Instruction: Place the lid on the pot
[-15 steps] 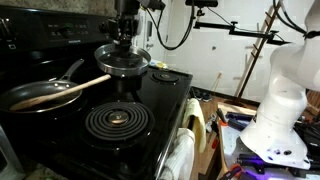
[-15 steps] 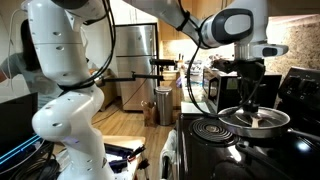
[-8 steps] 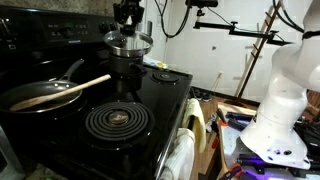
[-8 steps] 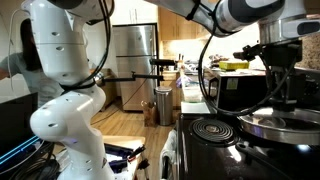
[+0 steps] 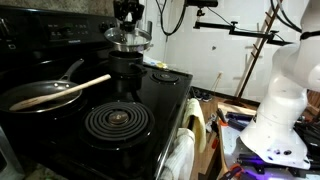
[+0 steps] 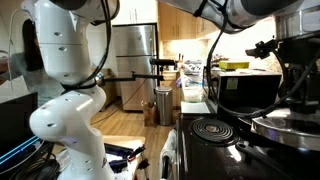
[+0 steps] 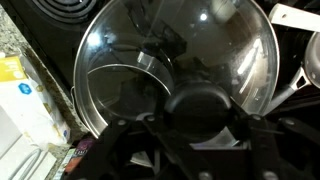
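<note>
My gripper (image 5: 128,20) is shut on the dark knob (image 7: 200,108) of the clear glass lid (image 5: 129,38). In the wrist view the lid (image 7: 175,65) fills the middle of the frame, its metal rim partly hidden by the gripper. It hangs a little above the small dark pot (image 5: 125,66) on the back burner. Through the glass I see the pot's rim (image 7: 130,90), set off to the left of the lid's centre. In an exterior view the lid (image 6: 290,123) shows at the right edge, with the gripper above it mostly cut off.
A wide frying pan (image 5: 42,93) with a wooden spoon (image 5: 70,88) sits on the stove's left side. A bare spiral burner coil (image 5: 117,121) lies at the front, also seen in an exterior view (image 6: 210,127). The robot's white base (image 5: 280,110) stands right of the stove.
My gripper has carried the lid from above the middle of the stove back and up to above the pot. It shifted only slightly in the last half second.
</note>
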